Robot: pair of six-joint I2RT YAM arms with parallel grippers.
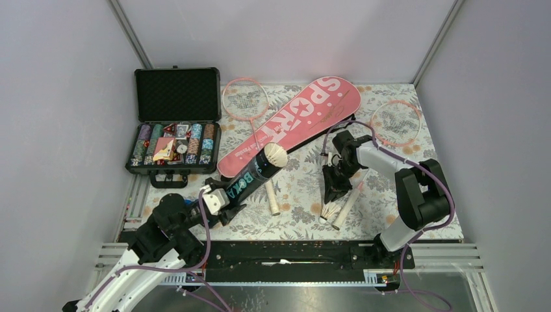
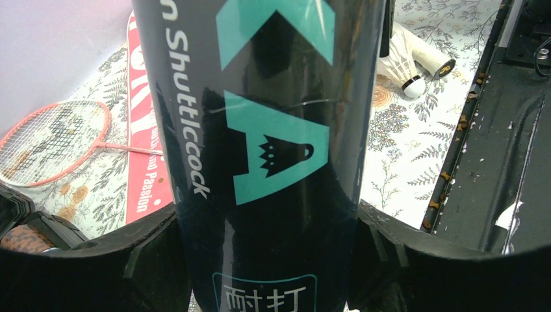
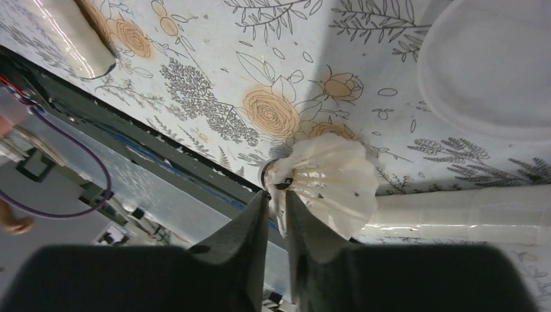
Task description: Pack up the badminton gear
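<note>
Shuttlecock (image 3: 325, 182) lies on the floral surface (image 3: 214, 58) near its front edge, touching a white racket handle (image 3: 455, 214). We note the right pincer (image 3: 276, 211) narrow, nipping the feather rim. Left pincer (image 2: 266, 224) stands wide, clamped round the black tube (image 2: 273, 130). Dark rail (image 3: 162, 149) runs close alongside the shuttlecock; bare floral patch toward the tube.

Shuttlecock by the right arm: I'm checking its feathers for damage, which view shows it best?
Right wrist: the shuttlecock is close up, feathers and cork visible, between the jaws. Top external and left wrist show it small.
</note>
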